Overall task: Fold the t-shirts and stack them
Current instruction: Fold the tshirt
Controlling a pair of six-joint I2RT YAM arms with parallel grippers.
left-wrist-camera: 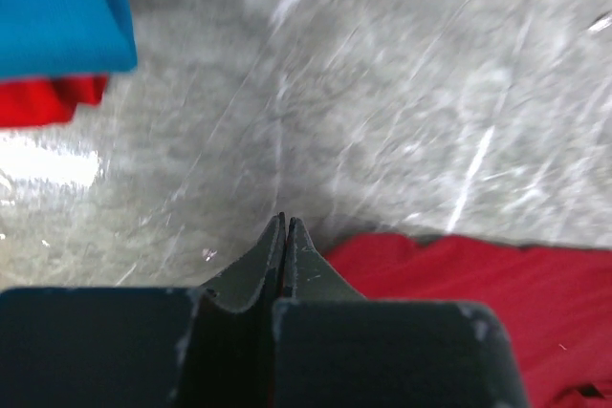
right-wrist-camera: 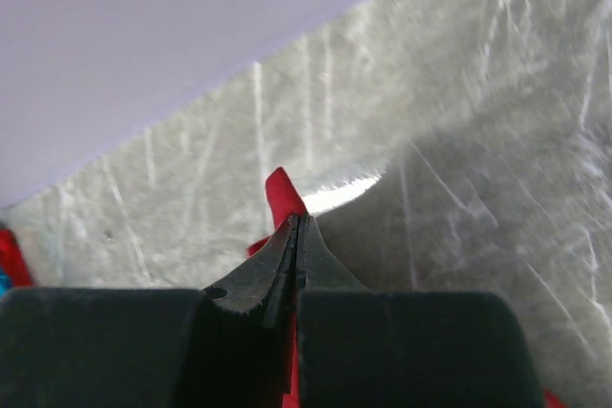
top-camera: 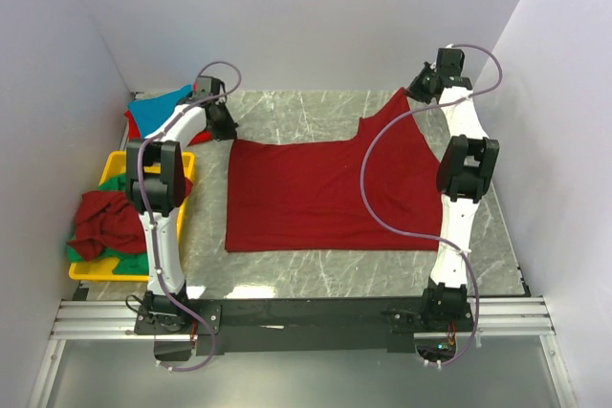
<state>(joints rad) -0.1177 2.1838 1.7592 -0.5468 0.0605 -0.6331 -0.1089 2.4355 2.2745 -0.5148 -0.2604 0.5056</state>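
Observation:
A dark red t-shirt (top-camera: 325,193) lies spread flat on the marble table. Its far right corner is drawn up to my right gripper (top-camera: 424,86). In the right wrist view the gripper (right-wrist-camera: 299,219) is shut on a pinch of that red cloth (right-wrist-camera: 283,193), which sticks out past the tips. My left gripper (top-camera: 222,121) holds the shirt's far left corner. In the left wrist view it (left-wrist-camera: 285,221) is shut, with the red shirt (left-wrist-camera: 497,274) lying to its right. A folded turquoise shirt (top-camera: 158,112) lies on a red one (left-wrist-camera: 43,100) at the back left.
A yellow tray (top-camera: 186,171) at the left edge holds a crumpled dark red shirt (top-camera: 105,222) over green cloth (top-camera: 120,260). White walls close in on the left, back and right. The arms' bases and a metal rail (top-camera: 306,317) run along the near edge.

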